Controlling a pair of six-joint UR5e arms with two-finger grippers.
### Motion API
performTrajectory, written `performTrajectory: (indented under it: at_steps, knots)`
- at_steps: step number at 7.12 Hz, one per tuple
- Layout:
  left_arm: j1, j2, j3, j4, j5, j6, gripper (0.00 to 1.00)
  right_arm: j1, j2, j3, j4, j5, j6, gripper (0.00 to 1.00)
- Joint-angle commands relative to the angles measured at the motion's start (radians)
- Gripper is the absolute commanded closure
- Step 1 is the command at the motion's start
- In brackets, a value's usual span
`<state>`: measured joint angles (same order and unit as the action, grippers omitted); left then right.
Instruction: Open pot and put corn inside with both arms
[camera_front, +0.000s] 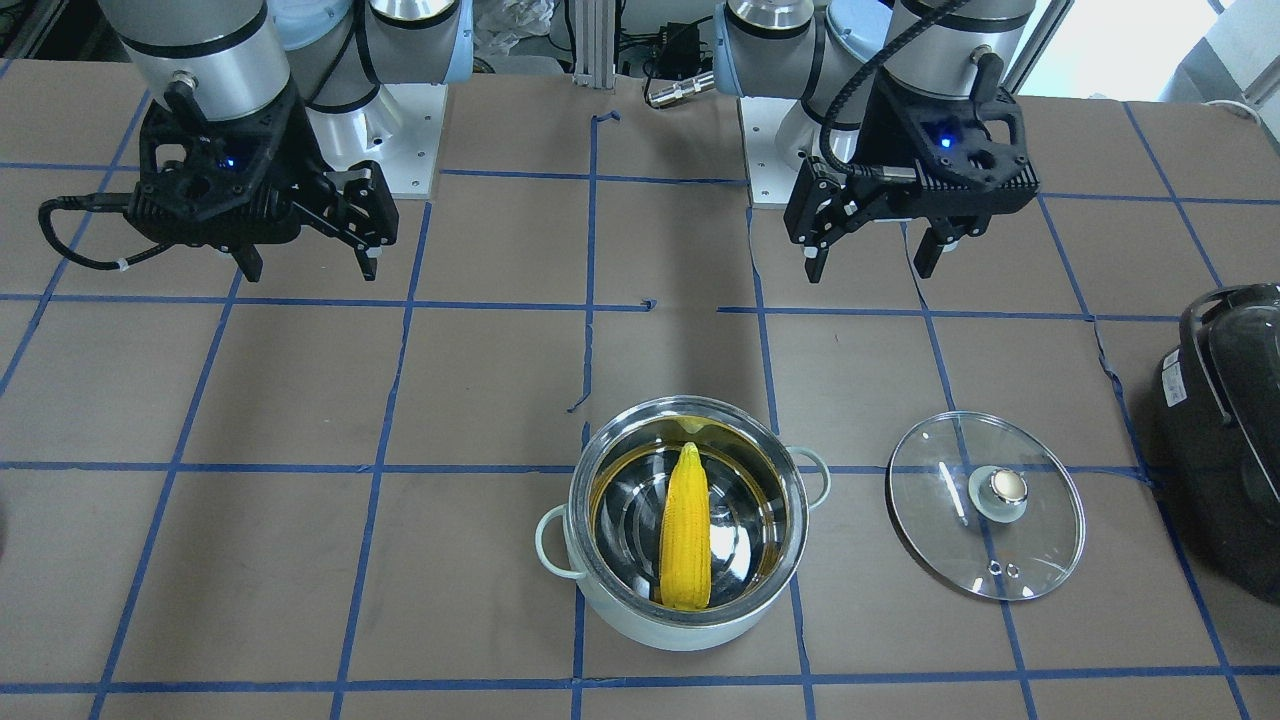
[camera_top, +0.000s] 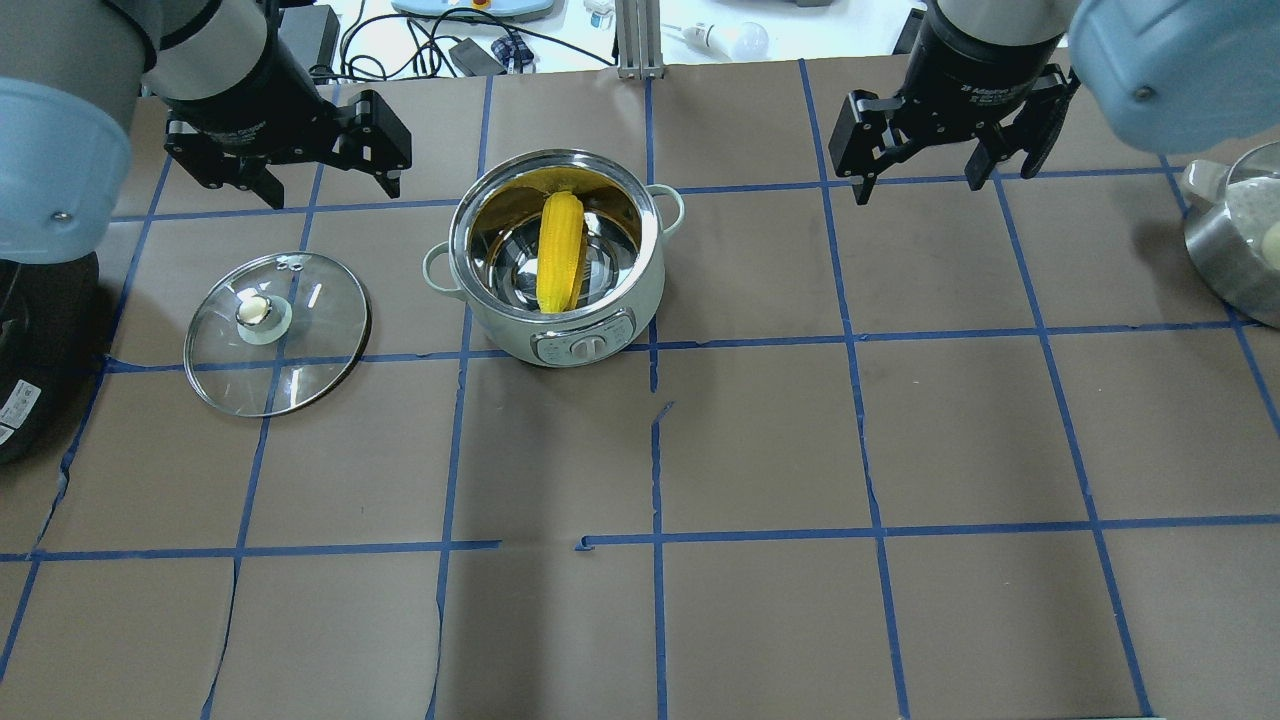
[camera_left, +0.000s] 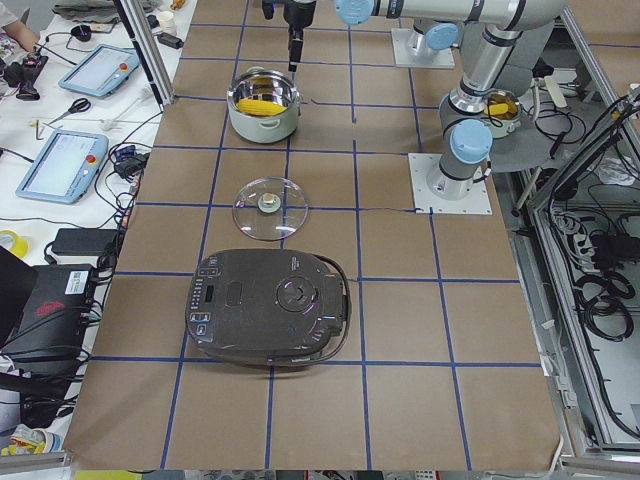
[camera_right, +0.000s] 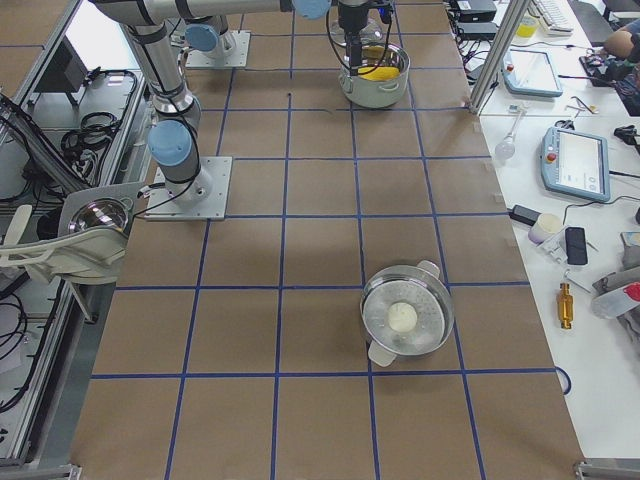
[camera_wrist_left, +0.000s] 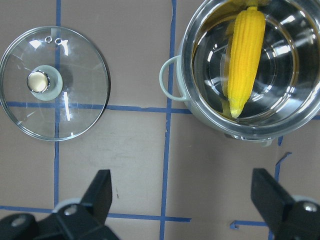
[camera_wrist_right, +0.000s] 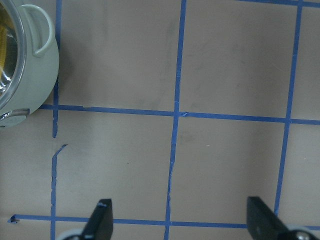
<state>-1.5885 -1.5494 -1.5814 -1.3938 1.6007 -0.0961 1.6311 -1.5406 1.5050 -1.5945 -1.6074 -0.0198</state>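
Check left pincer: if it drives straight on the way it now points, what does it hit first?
Probably bare table paper. The left pincer points down, open, at the gap between the glass lid and the pot. Neither sits in its line, though depth is hard to judge.
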Motion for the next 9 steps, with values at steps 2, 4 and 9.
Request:
performTrajectory:
  at_steps: [2, 4, 9]
  knots:
    - [0.013, 0.003, -0.005, 0.006, -0.001, 0.085, 0.00, 0.000, -0.003, -0.003, 0.002, 0.004, -0.009, 0.00]
    - [0.018, 0.003, -0.006, 0.004, -0.004, 0.082, 0.00, 0.000, -0.001, -0.018, 0.007, 0.017, -0.002, 0.00]
    - [0.019, 0.003, -0.006, 0.002, -0.004, 0.082, 0.00, 0.004, 0.004, -0.026, 0.010, 0.020, 0.003, 0.00]
